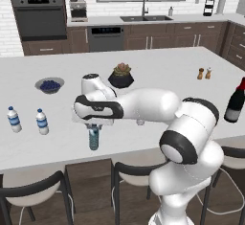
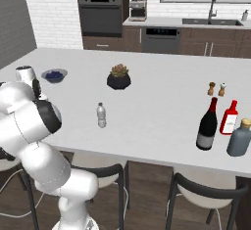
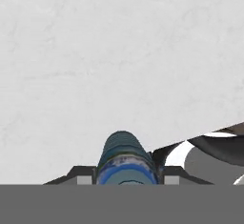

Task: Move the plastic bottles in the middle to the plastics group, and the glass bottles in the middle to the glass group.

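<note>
Potted succulent, blueberry bowl, salt and pepper shakers, grey jug on white counter

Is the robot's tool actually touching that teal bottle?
Touching. In the hand view, the tool has its two fingers pressed flush against both sides of the teal bottle, no gap.

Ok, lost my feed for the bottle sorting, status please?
Gripper shut on teal bottle, lifted over counter. Two water bottles stand off to its left. Path between looks open.
</note>
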Available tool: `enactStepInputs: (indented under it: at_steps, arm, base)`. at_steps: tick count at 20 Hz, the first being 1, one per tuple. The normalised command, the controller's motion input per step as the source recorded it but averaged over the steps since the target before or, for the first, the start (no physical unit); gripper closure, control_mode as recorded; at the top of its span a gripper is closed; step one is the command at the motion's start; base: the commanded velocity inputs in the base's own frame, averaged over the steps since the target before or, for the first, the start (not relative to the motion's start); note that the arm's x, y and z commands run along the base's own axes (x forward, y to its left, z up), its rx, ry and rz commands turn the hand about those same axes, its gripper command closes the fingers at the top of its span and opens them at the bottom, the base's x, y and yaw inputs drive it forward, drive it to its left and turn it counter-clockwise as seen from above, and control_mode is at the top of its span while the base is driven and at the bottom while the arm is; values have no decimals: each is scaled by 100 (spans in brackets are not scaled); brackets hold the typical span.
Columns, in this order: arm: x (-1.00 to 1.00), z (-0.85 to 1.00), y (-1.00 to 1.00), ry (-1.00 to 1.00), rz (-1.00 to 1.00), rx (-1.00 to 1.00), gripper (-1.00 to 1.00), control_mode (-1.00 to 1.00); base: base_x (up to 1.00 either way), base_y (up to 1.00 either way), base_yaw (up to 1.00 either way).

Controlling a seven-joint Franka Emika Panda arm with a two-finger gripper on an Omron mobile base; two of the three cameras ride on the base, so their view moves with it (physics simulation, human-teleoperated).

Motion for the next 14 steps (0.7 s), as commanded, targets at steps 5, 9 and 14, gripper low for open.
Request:
enactStepInputs:
  at_steps: [5,9,14]
  arm:
    - [24,-7,62,-12,18,0,100,-100]
    - [47,0,52,-16,9,0,100,-100]
    - [59,-2,36,-1,1,0,100,-100]
  base:
    - [0,0,0]
    - [0,0,0]
    - [0,0,0]
